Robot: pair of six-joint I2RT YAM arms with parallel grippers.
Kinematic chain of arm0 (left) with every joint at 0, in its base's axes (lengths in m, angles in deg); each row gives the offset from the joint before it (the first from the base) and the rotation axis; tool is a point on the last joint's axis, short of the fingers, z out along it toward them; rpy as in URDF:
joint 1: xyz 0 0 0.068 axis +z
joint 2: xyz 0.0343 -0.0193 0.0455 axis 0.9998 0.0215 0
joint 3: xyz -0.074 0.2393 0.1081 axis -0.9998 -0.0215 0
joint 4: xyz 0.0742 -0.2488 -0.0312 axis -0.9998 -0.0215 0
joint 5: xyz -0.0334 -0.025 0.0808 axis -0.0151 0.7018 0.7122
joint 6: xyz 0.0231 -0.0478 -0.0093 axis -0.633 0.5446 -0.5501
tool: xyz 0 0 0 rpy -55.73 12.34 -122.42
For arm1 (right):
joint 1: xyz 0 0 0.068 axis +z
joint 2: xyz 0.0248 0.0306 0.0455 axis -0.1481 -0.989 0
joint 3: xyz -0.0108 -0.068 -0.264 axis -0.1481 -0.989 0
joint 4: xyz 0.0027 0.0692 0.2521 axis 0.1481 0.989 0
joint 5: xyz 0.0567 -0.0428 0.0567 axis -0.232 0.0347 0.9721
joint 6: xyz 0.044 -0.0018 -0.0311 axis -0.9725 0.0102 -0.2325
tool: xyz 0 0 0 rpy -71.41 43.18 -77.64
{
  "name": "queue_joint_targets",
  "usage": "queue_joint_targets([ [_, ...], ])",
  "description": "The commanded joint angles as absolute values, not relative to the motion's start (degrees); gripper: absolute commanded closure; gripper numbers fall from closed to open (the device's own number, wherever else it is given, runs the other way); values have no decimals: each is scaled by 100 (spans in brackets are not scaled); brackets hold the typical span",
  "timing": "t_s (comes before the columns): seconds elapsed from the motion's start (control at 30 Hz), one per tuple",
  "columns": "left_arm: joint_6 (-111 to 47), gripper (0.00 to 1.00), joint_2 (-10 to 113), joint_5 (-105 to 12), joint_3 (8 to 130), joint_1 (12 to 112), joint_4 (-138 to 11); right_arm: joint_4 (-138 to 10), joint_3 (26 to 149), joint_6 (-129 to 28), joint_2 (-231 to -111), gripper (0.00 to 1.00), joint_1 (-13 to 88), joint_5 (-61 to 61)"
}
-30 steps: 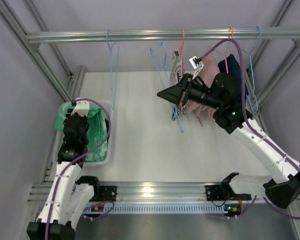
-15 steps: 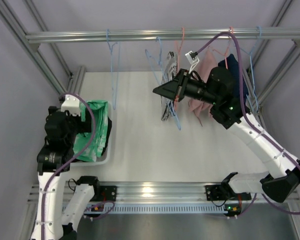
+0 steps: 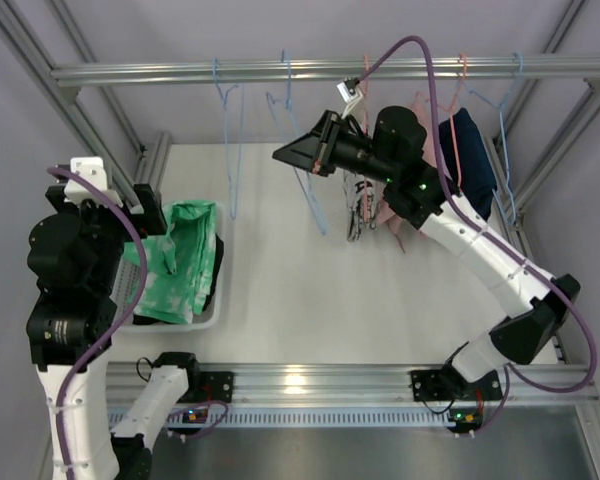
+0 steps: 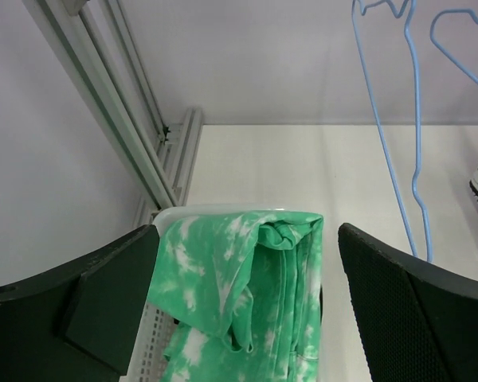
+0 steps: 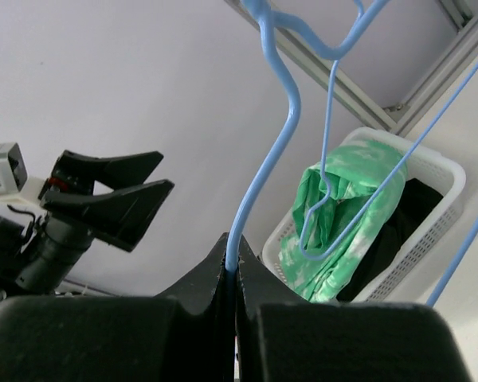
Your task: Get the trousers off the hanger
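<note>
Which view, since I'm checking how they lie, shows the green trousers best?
Left wrist: the green trousers fill the middle, draped over the white basket at its edge, folds clear. The top external view shows them smaller, from above, in the basket. The right wrist view shows them distant, crossed by a thin blue hanger.

my left gripper (image 4: 247, 263) now sits high above the basket (image 3: 205, 322), jaws wide, green trousers (image 3: 180, 265) dropped inside. my right gripper (image 5: 233, 267) has slid the blue hanger (image 5: 264, 167) leftward.
</note>
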State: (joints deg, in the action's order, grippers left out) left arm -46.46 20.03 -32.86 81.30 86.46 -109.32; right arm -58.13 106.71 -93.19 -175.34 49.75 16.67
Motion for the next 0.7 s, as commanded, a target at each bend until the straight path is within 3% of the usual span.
queue_joint_targets([
  [0.0, -4203, 1, 2144, -3523, 8255, 8675, -10763, -5702, 11331, -9529, -17863, 100, 5079, 1306],
  [0.5, -4062, 1, 2240, -3586, 8404, 8675, -10763, -5640, 11774, -9652, -18822, 100, 5088, 1023],
  [0.63, -4035, 1, 2214, -3699, 8299, 8675, -10710, -5710, 11395, -9617, -18717, 95, 5088, 1076],
  [0.67, -4044, 1, 2240, -3769, 8299, 8675, -10736, -5727, 11351, -9582, -18673, 80, 5088, 1085],
])
